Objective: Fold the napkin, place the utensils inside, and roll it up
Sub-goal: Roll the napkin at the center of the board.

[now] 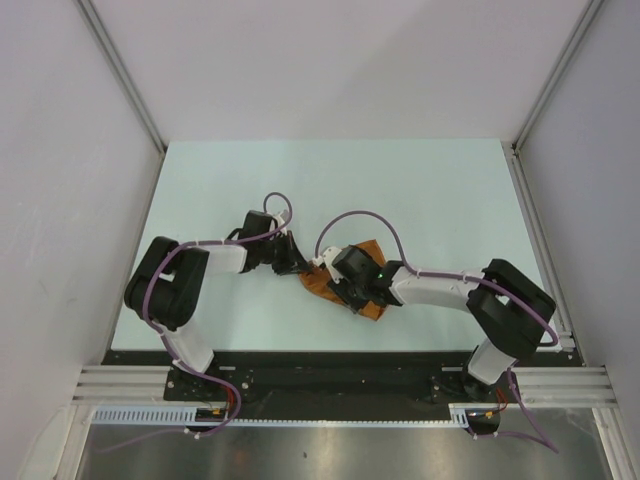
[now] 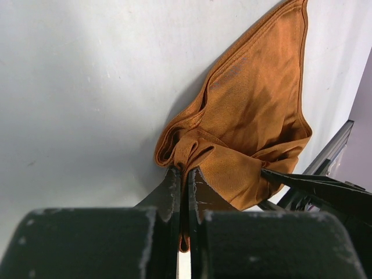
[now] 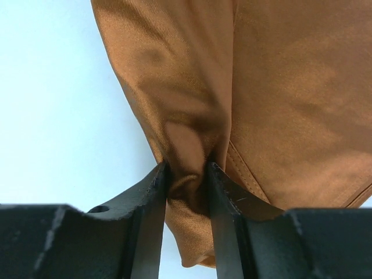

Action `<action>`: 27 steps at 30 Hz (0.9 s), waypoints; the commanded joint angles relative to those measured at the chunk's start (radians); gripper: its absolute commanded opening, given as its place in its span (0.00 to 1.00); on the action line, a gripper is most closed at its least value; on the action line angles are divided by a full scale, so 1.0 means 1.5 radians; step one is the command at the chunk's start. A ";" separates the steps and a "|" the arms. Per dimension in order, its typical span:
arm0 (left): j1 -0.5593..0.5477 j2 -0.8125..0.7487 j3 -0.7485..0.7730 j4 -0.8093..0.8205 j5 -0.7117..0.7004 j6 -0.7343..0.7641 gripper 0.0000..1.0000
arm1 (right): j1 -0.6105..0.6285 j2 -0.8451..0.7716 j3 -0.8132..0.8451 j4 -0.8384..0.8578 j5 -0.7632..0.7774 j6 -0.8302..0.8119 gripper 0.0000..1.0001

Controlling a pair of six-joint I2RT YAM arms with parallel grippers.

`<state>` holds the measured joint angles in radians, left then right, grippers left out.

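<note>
The rust-orange napkin [image 1: 367, 250] lies bunched at the middle of the table, mostly under my right wrist. My left gripper [image 1: 303, 266] is shut on a thin fold at the napkin's left edge [image 2: 192, 151]. My right gripper [image 1: 345, 292] is closing on a thicker bunch of the same cloth [image 3: 186, 174]. In the left wrist view the napkin [image 2: 256, 110] spreads away to the upper right. In the right wrist view it [image 3: 279, 87] fills the middle and right of the frame. The spoon is not in view.
The pale table [image 1: 420, 190] is walled by white panels left, right and behind. A black rail [image 1: 330, 365] runs along the near edge. My right arm's black fingers [image 2: 314, 186] show at the lower right of the left wrist view.
</note>
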<state>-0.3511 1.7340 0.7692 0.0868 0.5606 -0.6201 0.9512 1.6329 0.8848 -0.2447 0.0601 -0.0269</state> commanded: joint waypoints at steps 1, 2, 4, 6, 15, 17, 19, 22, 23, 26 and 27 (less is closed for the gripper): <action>-0.003 0.002 0.036 0.016 0.008 0.004 0.00 | 0.004 0.042 0.017 -0.021 -0.054 0.015 0.38; -0.003 0.003 0.039 0.014 0.008 0.003 0.00 | 0.005 0.055 0.019 -0.027 -0.050 0.029 0.38; -0.003 0.000 0.046 0.013 0.009 0.003 0.03 | 0.005 0.066 0.029 -0.041 -0.044 0.047 0.36; 0.000 -0.012 0.049 0.011 0.001 0.003 0.18 | 0.000 0.077 0.031 -0.056 -0.061 0.056 0.30; 0.043 -0.109 0.046 -0.023 -0.090 0.027 0.77 | -0.108 0.072 0.009 -0.029 -0.376 0.082 0.20; 0.043 -0.124 0.045 -0.033 -0.110 0.039 0.77 | -0.147 0.083 0.003 -0.003 -0.437 0.100 0.20; 0.042 -0.133 0.033 -0.027 -0.107 0.048 0.78 | -0.171 0.098 -0.004 0.024 -0.527 0.112 0.20; 0.037 -0.148 0.008 0.002 -0.083 0.062 0.78 | -0.205 0.134 0.003 0.042 -0.615 0.125 0.19; 0.034 -0.150 0.003 0.014 -0.079 0.064 0.78 | -0.220 0.156 0.005 0.046 -0.632 0.126 0.19; 0.021 -0.134 -0.004 0.017 -0.071 0.068 0.78 | -0.242 0.191 0.013 0.049 -0.681 0.133 0.19; 0.015 -0.119 -0.002 0.016 -0.071 0.069 0.78 | -0.247 0.201 0.016 0.049 -0.694 0.132 0.19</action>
<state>-0.3019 1.5398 0.7780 0.0807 0.4305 -0.5556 0.5854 1.8378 0.9226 -0.1532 -0.7998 0.1452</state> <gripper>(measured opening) 0.778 0.204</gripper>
